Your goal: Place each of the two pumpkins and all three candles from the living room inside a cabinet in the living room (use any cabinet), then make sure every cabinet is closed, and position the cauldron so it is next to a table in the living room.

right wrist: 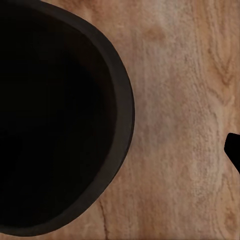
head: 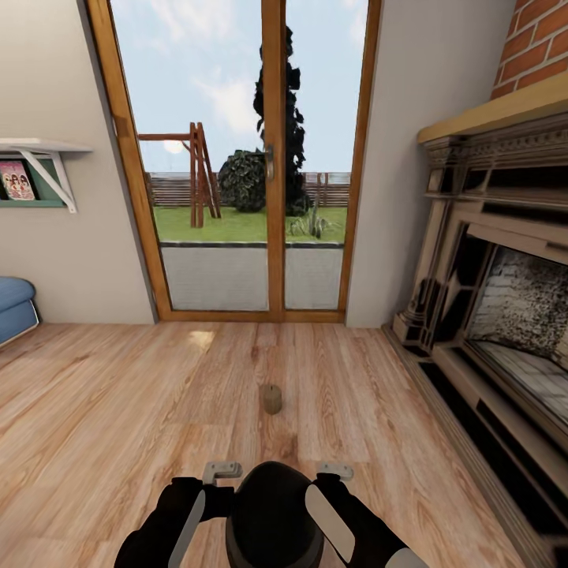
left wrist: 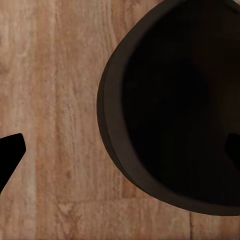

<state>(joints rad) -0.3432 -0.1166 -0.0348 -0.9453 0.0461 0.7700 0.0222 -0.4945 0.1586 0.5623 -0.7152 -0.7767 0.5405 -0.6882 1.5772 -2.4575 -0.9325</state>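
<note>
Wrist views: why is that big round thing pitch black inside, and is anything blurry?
Left wrist view: the cauldron interior is unlit, only its rim catches light; floor grain looks soft. Right wrist view: same dark hollow, smeared grain. Head view: even daylight, the candle casts a faint shadow.

The light-brown wood-plank floor (head: 118, 410) carries one small stubby beige-grey cylindrical candle (head: 271, 399) standing upright near the middle, with a dark round black cauldron (head: 272, 513) at the near edge, a blue cushioned seat (head: 16, 306) far left and a stone fireplace hearth (head: 481, 394) along the right.
</note>
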